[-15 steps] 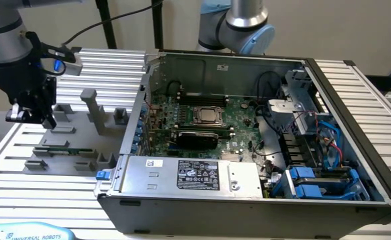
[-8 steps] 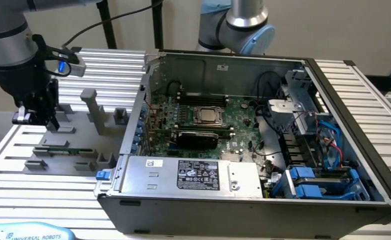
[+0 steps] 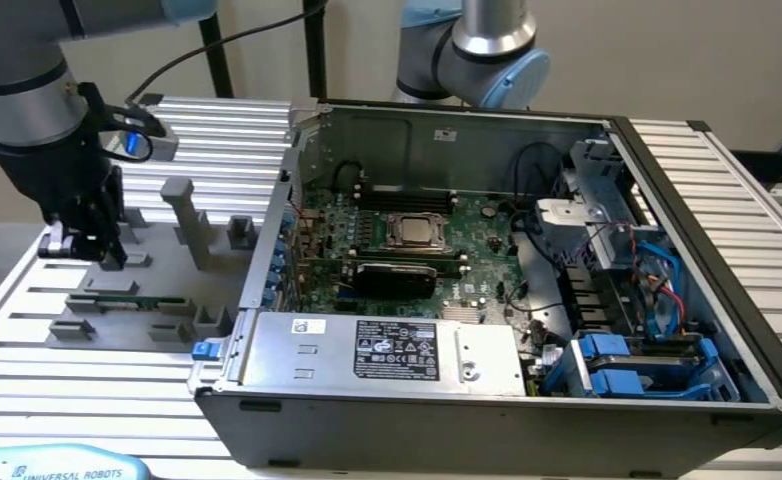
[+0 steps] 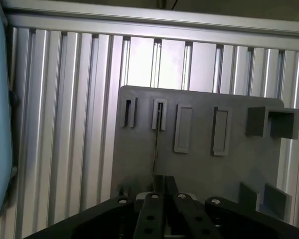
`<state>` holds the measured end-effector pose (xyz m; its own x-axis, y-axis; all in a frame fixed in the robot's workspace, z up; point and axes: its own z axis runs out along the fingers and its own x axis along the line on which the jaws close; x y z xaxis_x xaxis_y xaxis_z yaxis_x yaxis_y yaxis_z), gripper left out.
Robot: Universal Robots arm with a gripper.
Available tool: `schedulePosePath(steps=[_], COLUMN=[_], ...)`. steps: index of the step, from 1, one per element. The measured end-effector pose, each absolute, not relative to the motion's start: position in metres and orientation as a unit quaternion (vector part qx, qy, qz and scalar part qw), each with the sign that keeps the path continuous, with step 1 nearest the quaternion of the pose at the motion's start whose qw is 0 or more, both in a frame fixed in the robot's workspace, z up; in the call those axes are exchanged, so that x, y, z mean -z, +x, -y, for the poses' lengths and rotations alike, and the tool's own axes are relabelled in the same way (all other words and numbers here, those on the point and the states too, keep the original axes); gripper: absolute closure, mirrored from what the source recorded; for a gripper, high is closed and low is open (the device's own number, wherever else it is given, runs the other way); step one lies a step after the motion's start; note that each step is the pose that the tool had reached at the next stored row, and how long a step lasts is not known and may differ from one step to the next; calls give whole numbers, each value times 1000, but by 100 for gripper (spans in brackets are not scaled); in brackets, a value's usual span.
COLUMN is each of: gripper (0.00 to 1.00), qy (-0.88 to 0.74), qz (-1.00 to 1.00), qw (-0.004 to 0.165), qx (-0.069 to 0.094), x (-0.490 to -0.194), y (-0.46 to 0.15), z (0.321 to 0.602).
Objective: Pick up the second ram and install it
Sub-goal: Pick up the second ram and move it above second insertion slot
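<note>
The black gripper (image 3: 98, 262) hangs over the grey slotted plastic fixture plate (image 3: 164, 262), fingers pressed together. The second ram, a thin green circuit-board strip (image 3: 122, 300), lies on that plate just beside it. A thin dark line (image 4: 156, 144) at the fingertips may be a board edge

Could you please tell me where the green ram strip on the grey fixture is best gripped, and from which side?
Probably grip the ram strip near mid-length, pinching across its narrow width, coming down from above. It is long and thin, lies low on the fixture plate, and grey blocks stand close by its ends.
</note>
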<state>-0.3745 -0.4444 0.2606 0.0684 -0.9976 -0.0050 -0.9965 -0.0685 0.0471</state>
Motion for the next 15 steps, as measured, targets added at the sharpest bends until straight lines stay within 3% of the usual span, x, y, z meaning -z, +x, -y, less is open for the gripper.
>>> schedulePosePath(steps=[2,3,7,15], gripper=[76,76,58,58], qy=[731,730,729,726], qz=[682,683,684,687], qw=[15,15,15,15], qx=[18,18,18,18], x=[-257,-255,-248,-233], y=[-374,-374,-374,-374], z=[444,444,444,444])
